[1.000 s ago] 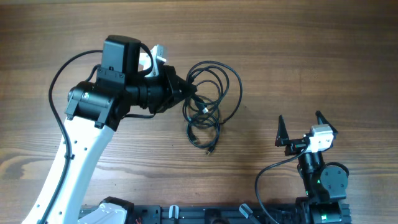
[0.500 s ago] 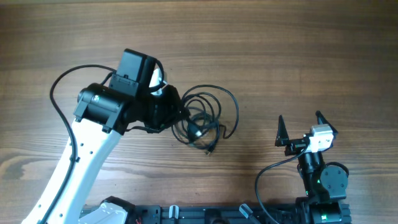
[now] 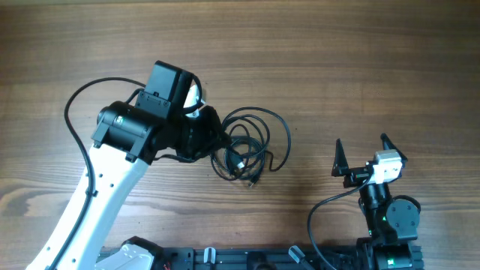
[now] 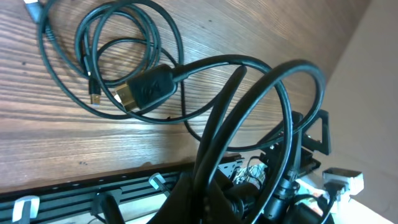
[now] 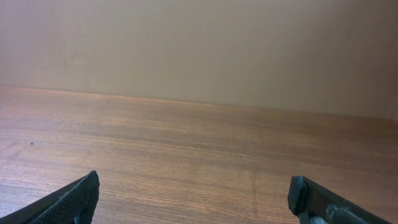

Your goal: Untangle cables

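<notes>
The brown wood-grain worktop (image 3: 360,60) carries everything. My left pincer (image 3: 215,140) is pressed together on a strand of the thin black cables with small plug ends (image 3: 253,146), which lie looped near the worktop's middle. I judge that I hold the strand raised so the loops can part. My right pincer (image 3: 361,141) stands wide apart and empty, well off to the side, free for a second strand. One gold-tipped plug (image 4: 127,96) rests on the wood.
</notes>
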